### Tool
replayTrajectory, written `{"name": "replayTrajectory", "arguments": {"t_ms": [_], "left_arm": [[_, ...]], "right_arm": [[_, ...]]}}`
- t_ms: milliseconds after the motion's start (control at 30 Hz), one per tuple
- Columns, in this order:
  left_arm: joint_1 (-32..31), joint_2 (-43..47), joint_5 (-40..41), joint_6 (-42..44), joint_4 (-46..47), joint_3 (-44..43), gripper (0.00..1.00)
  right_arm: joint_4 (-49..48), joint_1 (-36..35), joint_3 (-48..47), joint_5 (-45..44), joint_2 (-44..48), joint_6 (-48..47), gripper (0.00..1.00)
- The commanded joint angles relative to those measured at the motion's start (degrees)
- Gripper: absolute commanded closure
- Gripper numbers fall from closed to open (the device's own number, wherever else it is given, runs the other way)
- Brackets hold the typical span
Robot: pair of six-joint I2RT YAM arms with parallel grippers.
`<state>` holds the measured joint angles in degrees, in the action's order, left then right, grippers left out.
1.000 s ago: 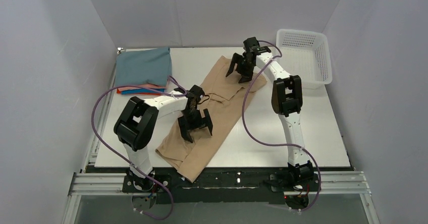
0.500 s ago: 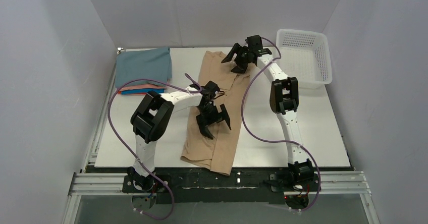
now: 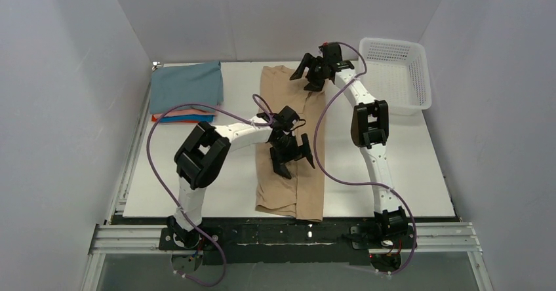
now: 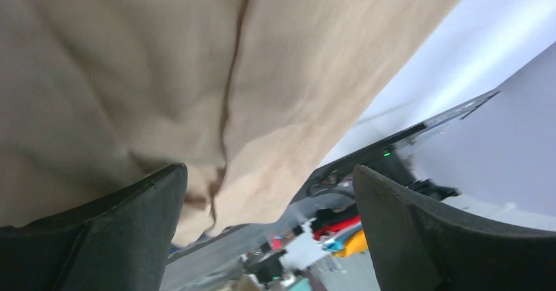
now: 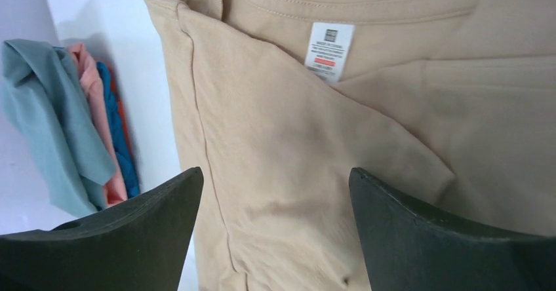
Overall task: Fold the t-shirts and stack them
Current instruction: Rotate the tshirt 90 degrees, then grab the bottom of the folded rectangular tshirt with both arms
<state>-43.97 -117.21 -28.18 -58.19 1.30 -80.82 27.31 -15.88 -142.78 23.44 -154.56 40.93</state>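
The tan-beige t-shirt (image 3: 288, 104) lies as a long narrow strip down the middle of the table, its collar at the far end and its hem at the near edge. My left gripper (image 3: 293, 155) hovers open over its middle; the left wrist view shows the tan cloth (image 4: 164, 75) beyond the spread fingers (image 4: 98, 232). At the collar end my right gripper (image 3: 308, 75) is open too, and nothing lies between its fingers. The right wrist view shows the white neck label (image 5: 329, 50). Folded t-shirts are stacked at the back left, a grey-blue one (image 3: 187, 86) on top.
A white lattice basket (image 3: 413, 75) stands at the back right, next to the right arm. Salmon, blue and orange edges (image 3: 183, 116) show under the grey-blue shirt. Purple cables loop beside both arms. The shirt's hem reaches the table's near edge (image 3: 292, 215).
The tan shirt has swung from a diagonal to nearly straight, its near end moving right. My left gripper moved right with it; the right gripper shifted slightly back. Both stayed open.
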Motion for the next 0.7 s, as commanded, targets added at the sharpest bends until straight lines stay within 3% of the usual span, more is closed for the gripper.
{"name": "replayTrajectory", "arguments": {"t_ms": [0,200,367,567,667], "left_arm": [[-2.0,12.8,5.9,7.2,-10.6,4.9,0.02],[-3.0,27.5,13.3,13.2,-19.9,12.0,0.02],[-2.8,34.2,25.1,15.5,-28.2,19.3,0.02],[-2.0,35.7,22.5,13.7,-23.7,26.8,0.17],[-1.8,35.2,20.4,12.5,-19.1,28.8,0.26]], "right_arm": [[5.0,2.5,-1.1,-6.6,12.6,-8.7,0.09],[11.3,2.5,4.4,-10.7,24.2,-14.3,0.08],[12.6,1.6,29.0,-17.2,41.3,-13.9,0.09],[7.2,-4.3,60.6,-24.0,62.5,-9.6,0.11],[7.6,-8.6,70.6,-26.9,69.2,-6.5,0.12]]}}
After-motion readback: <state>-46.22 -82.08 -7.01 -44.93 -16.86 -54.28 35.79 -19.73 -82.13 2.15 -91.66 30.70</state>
